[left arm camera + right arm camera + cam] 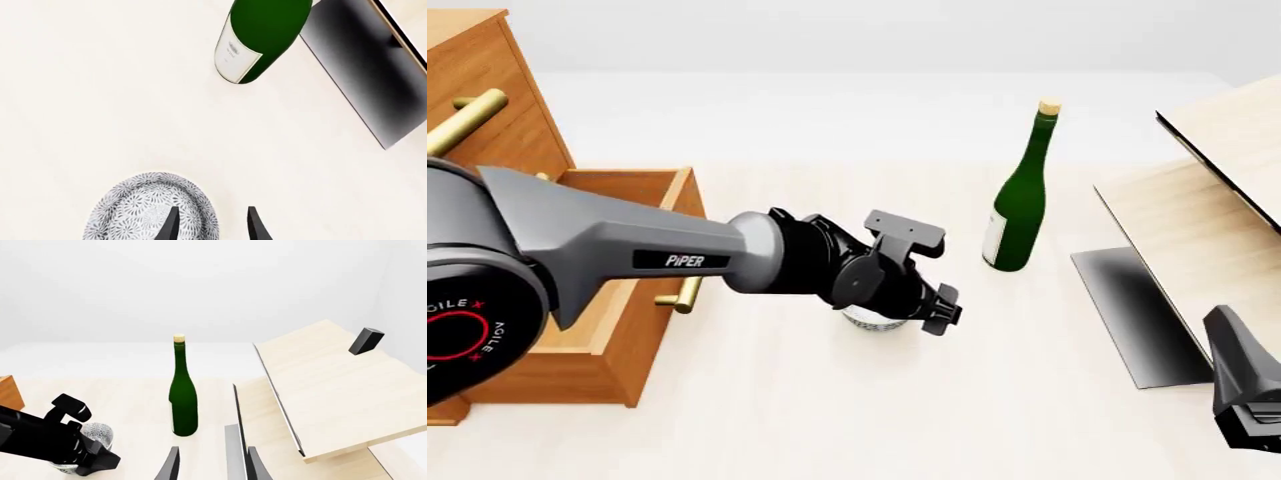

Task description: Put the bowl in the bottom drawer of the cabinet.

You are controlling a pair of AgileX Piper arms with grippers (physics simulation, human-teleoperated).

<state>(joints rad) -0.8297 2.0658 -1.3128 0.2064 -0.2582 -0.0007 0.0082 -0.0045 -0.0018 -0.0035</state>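
The speckled white bowl (148, 209) stands on the table just right of the cabinet (501, 120), mostly hidden under my left arm in the front view, where only a sliver of the bowl (873, 321) shows. My left gripper (212, 226) is open and straddles the bowl's rim, one finger inside and one outside. The bottom drawer (587, 368) is pulled out, its brass handle (681, 292) facing the bowl. My right gripper (212, 466) is open and holds nothing, low at the near right of the table.
A green wine bottle (1020, 200) stands upright beyond the bowl to the right. A pale wood structure (1208, 215) with a black panel (1134, 315) fills the right side. A brass handle (465, 120) juts from an upper drawer.
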